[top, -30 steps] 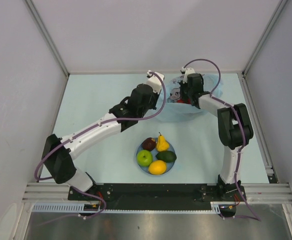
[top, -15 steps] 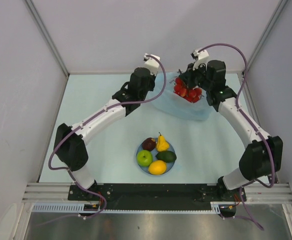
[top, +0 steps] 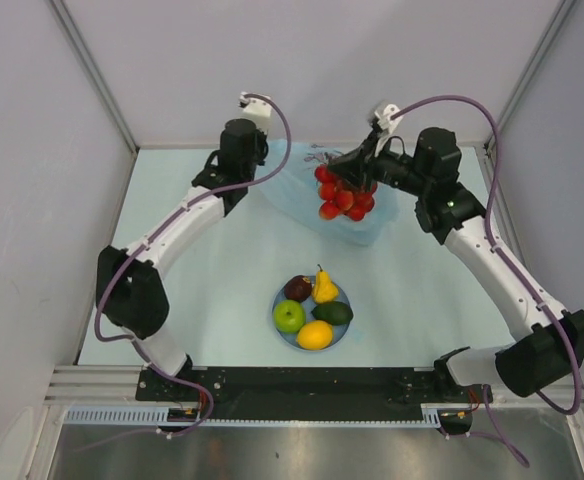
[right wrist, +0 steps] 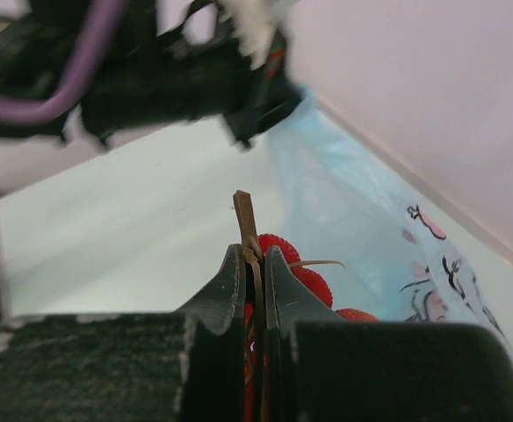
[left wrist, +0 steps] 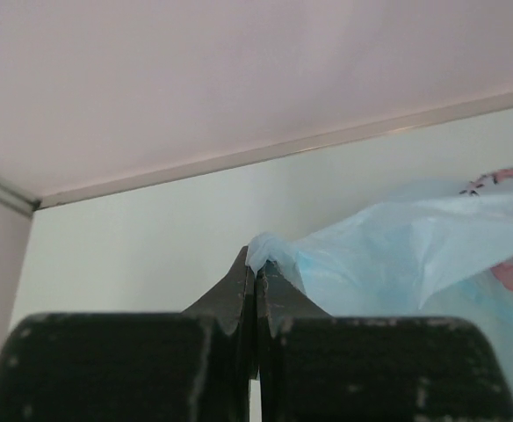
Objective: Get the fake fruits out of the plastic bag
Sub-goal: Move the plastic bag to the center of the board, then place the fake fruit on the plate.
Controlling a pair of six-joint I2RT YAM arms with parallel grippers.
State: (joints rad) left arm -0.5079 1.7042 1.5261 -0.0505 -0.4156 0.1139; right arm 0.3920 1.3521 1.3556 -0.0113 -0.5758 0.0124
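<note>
The bunch of red grapes [top: 343, 196] hangs in the air over the crinkly light-blue plastic bag [top: 367, 226]. My right gripper [top: 340, 163] is shut on its brown stem [right wrist: 249, 220], and the red grapes [right wrist: 311, 280] show just behind the fingers. My left gripper [top: 265, 168] is shut on a pinched edge of the bag [left wrist: 415, 255], holding it up at the back left. The other fake fruits lie on the round light-blue plate [top: 280, 302]: a green apple [top: 289, 316], a dark red fruit [top: 297, 288], a yellow pear [top: 323, 287], a lemon [top: 314, 334] and a dark green oval fruit [top: 333, 312].
White walls with metal corner posts [top: 90, 70] close in the back and sides of the pale table. The left arm's black wrist [right wrist: 177, 75] crosses the top of the right wrist view, close to the grapes. The arm bases stand on the rail [top: 312, 385] at the near edge.
My right gripper has raised the grapes out of the bag and carried them left. My left gripper has pulled the bag's edge to the left and back, stretching the bag.
</note>
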